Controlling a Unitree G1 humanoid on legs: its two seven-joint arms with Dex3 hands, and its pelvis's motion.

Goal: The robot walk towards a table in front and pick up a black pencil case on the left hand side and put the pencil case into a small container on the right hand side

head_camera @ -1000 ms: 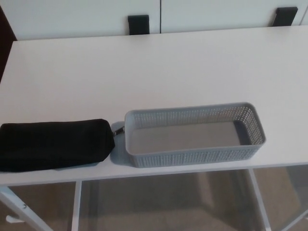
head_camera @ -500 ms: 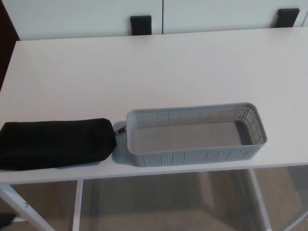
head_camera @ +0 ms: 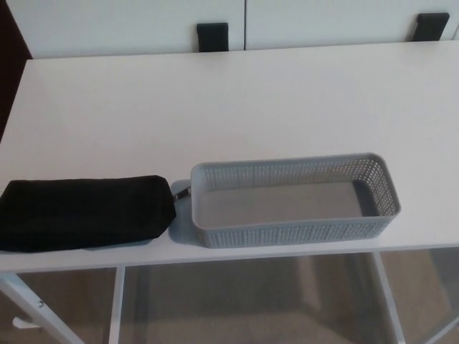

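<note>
head view, steeply down onto table point(head_camera: 237, 100)

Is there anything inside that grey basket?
Nothing visible: the grey basket shows only its bare floor, and the black pencil case lies outside, to its left. The near wall hides a thin strip of the floor.

Pencil case point(head_camera: 86, 213) lies on table point(head_camera: 215, 107), seemingly touching container's point(head_camera: 294, 204) left end.
</note>
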